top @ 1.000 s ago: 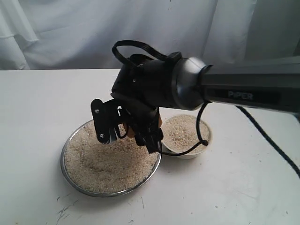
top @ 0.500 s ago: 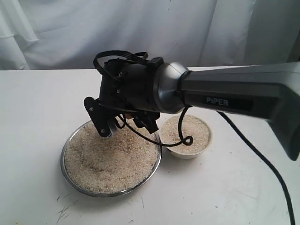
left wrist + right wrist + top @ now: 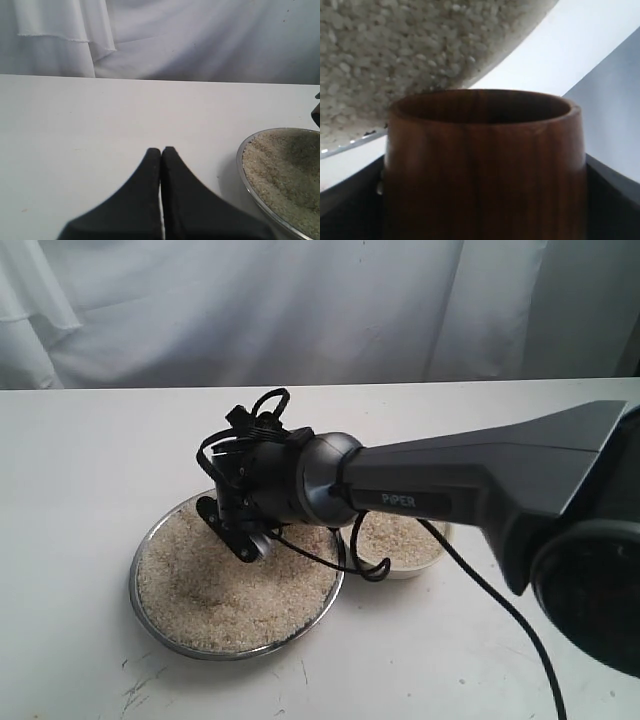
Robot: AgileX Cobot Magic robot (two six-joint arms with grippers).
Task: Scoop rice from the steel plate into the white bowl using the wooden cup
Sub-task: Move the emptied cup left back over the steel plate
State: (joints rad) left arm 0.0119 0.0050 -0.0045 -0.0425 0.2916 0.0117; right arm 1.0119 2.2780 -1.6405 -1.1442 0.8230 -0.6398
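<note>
Right hand point(image 3: 243, 530) tight around wooden cup point(image 3: 485, 170), low over rice point(image 3: 230, 590) in steel plate point(image 3: 237, 655).

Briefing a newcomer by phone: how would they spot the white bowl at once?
On the white table, find the wide steel plate of rice. The white bowl sits beside its right edge in the exterior view, partly behind the dark arm. Unlike the shiny plate, it is smaller, cream-white and also holds rice.
</note>
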